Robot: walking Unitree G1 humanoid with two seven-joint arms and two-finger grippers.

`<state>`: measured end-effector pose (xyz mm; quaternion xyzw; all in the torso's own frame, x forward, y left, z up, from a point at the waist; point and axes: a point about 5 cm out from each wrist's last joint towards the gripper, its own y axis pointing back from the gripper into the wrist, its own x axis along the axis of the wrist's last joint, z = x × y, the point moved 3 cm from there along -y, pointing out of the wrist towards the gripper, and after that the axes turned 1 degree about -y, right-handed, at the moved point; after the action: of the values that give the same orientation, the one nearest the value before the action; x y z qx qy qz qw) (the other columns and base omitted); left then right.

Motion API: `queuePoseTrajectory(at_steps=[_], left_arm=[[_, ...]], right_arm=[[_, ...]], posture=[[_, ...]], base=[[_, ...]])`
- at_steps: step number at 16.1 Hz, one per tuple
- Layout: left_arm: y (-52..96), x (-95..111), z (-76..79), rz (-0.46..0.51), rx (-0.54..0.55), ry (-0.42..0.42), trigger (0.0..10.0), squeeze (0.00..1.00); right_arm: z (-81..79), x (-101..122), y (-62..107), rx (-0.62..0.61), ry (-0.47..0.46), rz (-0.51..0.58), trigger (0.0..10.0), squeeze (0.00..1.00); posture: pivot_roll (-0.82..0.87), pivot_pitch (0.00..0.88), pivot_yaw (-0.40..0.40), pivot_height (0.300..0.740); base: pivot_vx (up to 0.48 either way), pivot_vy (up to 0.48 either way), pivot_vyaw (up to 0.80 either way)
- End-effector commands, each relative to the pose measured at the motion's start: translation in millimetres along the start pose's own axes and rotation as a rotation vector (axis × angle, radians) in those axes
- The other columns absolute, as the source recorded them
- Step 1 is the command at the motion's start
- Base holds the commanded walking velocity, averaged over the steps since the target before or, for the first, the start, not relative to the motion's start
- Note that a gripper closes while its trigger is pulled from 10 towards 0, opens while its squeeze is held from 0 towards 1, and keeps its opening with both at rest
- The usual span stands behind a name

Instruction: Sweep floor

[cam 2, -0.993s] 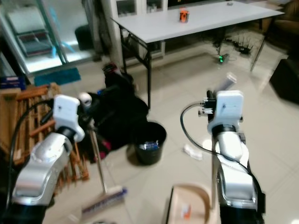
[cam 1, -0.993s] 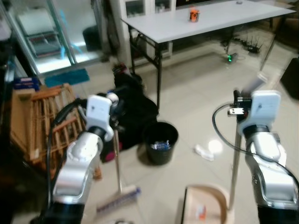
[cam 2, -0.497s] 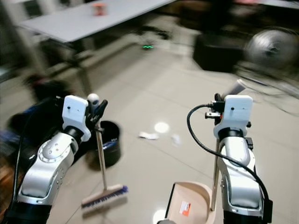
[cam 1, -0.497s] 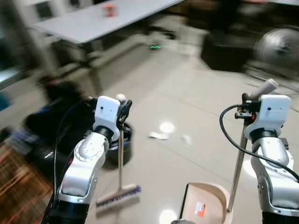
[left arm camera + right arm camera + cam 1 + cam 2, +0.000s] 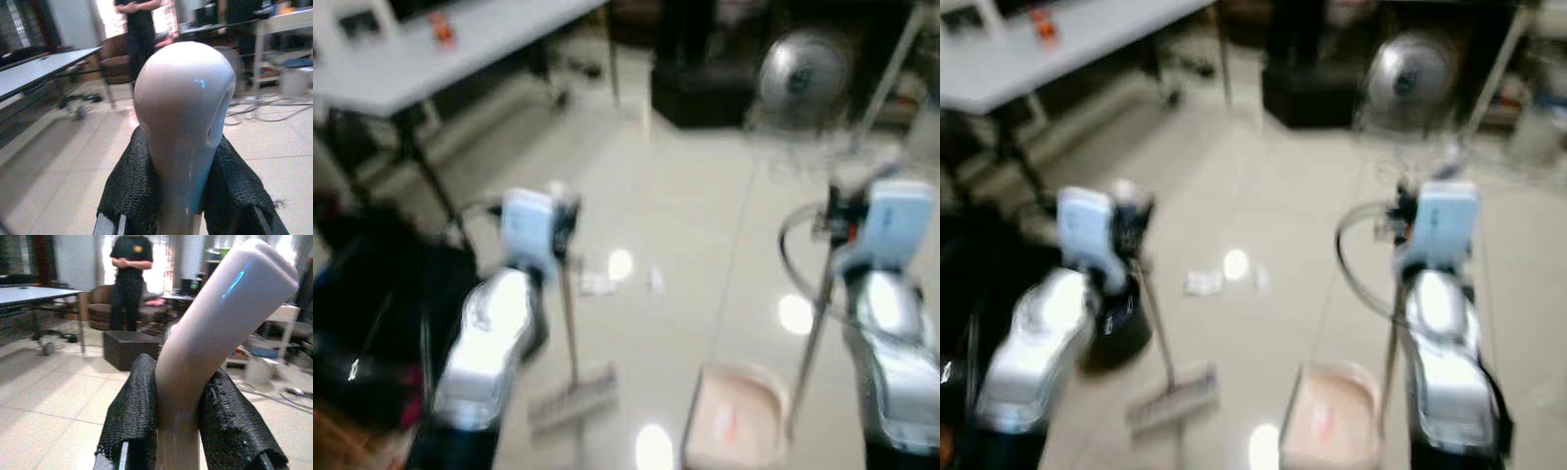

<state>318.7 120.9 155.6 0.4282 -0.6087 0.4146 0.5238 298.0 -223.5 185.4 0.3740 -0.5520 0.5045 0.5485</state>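
Your left gripper [image 5: 178, 196] clamps the pale-handled broom [image 5: 570, 323], your right gripper [image 5: 178, 431] the beige plastic dustpan's [image 5: 732, 431] handle; blur obscures the floor scraps [image 5: 597, 284].

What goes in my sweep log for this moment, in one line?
left pincer: shut on broom | right pincer: shut on dustpan | litter: on floor ahead | view: blurred

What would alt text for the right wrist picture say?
The right hand grips a pale dustpan handle between two black fingers. Behind it, a person in dark clothes stands on a tiled floor.
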Motion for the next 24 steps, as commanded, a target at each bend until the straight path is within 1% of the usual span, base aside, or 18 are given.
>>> queuePoseTrajectory(at_steps=[1, 3, 5, 8, 10, 12, 16, 19, 24], left_arm=[[-2.3, 16, -6.4, 0.061, 0.006, -0.026, 10.0, 0.00], [-3.8, 17, -6.8, 0.064, 0.005, -0.027, 10.0, 0.00], [-4.8, 18, -8.6, 0.070, 0.016, -0.025, 10.0, 0.00], [-3.8, 17, -13.6, 0.065, 0.046, -0.028, 10.0, 0.00], [-2.9, 16, -15.4, 0.065, 0.054, -0.029, 10.0, 0.00], [0.5, 16, -19.1, 0.063, 0.077, -0.031, 10.0, 0.00], [1.4, 16, -18.9, 0.065, 0.078, -0.034, 10.0, 0.00], [-2.3, 19, -18.4, 0.075, 0.075, -0.034, 10.0, 0.00], [-6.5, 20, -12.9, 0.081, 0.059, -0.032, 10.0, 0.00]], right_arm=[[-2.8, 16, -1.7, 0.004, 0.005, 0.067, 10.0, 0.00], [-2.8, 16, -1.7, 0.005, 0.012, 0.070, 10.0, 0.00], [-6.1, 17, -2.6, 0.029, 0.028, 0.073, 10.0, 0.00], [-24.0, 23, -3.9, 0.126, -0.018, 0.103, 10.0, 0.00], [-28.0, 24, -4.1, 0.139, -0.024, 0.105, 10.0, 0.00], [-37.4, 23, -4.8, 0.175, -0.022, 0.107, 10.0, 0.00], [-37.3, 24, -5.9, 0.180, -0.019, 0.113, 10.0, 0.00], [-35.6, 23, -5.3, 0.178, -0.013, 0.116, 10.0, 0.00], [-34.2, 23, -3.8, 0.177, 0.004, 0.117, 10.0, 0.00]], posture=[[-0.05, 0.001, 0.064, 0.740], [-0.05, 0.001, 0.064, 0.740], [-0.05, 0.001, 0.064, 0.740], [-0.04, 0.000, 0.050, 0.740], [-0.04, 0.000, 0.042, 0.740], [-0.03, 0.000, 0.025, 0.740], [-0.03, 0.000, 0.030, 0.740], [-0.04, 0.000, 0.043, 0.740], [-0.04, 0.000, 0.050, 0.740]], base=[[0.319, 0.000, -0.46], [0.328, 0.000, 0.00], [0.337, 0.000, 0.00], [0.364, 0.000, 0.00], [0.371, 0.000, 0.00], [0.371, 0.000, 0.00], [0.376, 0.000, 0.00], [0.381, 0.000, 0.00], [0.386, 0.000, 0.00]])
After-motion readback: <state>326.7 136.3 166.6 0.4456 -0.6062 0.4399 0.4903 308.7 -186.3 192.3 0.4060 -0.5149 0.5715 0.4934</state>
